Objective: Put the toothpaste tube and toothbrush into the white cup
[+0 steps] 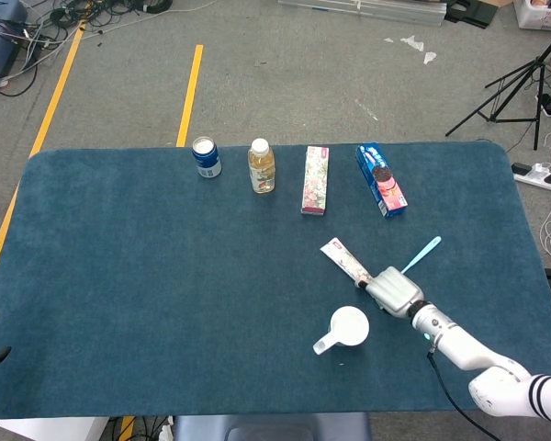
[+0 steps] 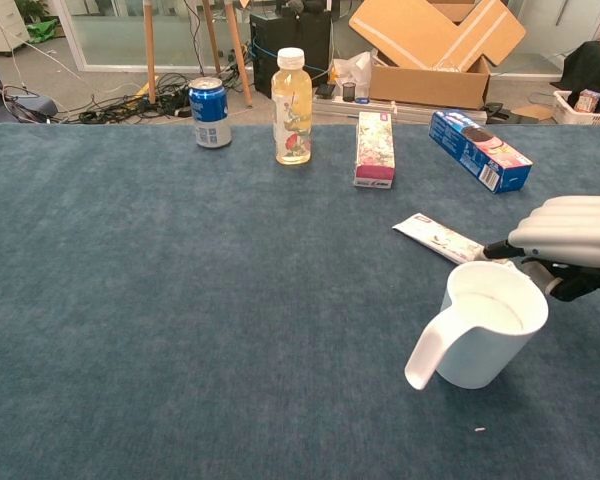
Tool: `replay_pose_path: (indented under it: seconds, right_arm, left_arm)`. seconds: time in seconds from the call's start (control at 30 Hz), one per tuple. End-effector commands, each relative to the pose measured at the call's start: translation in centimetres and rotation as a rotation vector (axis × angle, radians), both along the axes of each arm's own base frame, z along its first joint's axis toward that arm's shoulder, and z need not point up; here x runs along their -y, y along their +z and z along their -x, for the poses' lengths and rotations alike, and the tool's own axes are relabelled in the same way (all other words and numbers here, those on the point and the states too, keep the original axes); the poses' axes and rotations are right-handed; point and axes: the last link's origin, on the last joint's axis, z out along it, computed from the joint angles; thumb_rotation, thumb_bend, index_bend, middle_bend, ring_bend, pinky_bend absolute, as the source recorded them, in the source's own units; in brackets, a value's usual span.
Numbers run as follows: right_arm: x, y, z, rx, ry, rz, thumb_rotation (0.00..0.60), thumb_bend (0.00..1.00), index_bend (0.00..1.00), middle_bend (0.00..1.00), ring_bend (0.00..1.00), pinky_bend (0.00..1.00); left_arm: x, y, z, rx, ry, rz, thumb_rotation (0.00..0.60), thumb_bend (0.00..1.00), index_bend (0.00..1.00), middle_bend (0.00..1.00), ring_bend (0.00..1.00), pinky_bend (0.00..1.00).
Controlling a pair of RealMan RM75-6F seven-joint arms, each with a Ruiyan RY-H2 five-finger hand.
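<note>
The right hand [image 1: 393,292] is reaching in from the near right corner of the table [image 1: 147,303], lying over the capped end of the toothpaste tube [image 1: 345,260]. Its fingers [image 2: 570,222] are lying flat and together above the tube's cap, with the thumb underneath, but I cannot tell whether it is actually gripping the tube or only touching it. The tube is lying flat, its tail pointing toward the far edge. The white cup [image 2: 483,335] is standing upright just beside the hand, toward the near edge, its handle pointing to the near left. The toothbrush [image 1: 421,254] is lying just past the hand, angled toward the far right corner. Along the far edge, 4 things are standing in a row: a blue can [image 1: 207,157], a bottle [image 1: 262,166] of yellow drink, a flowered carton [image 1: 315,180] and a blue box [image 1: 381,179]. The left hand is just showing its fingertips at the left edge of the head view.
</note>
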Motion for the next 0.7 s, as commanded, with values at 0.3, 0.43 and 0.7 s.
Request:
replay_pose_path:
  seconds: [0.3, 0.43, 0.7]
  right_arm:
    - [1.6, 1.6, 2.1, -0.102, -0.047, 0.091, 0.6, 0.9, 0.26, 1.0, 1.0, 1.0]
    - [2.6, 2.1, 2.7, -0.129, -0.079, 0.139, 0.6, 0.9, 0.26, 1.0, 1.0, 1.0]
    - [4.5, 3.2, 3.9, -0.137, -0.141, 0.233, 0.6, 0.9, 0.26, 1.0, 1.0, 1.0]
  left_arm:
    - [0.0, 0.0, 0.0, 0.001, 0.001, 0.002, 0.6, 0.0, 0.38, 0.14, 0.16, 0.17]
    - [0.0, 0.0, 0.0, 0.0, 0.001, 0.004, 0.6, 0.0, 0.38, 0.14, 0.16, 0.17]
    - [0.1, 0.0, 0.1, 0.001, 0.001, 0.005, 0.6, 0.0, 0.38, 0.14, 0.16, 0.17]
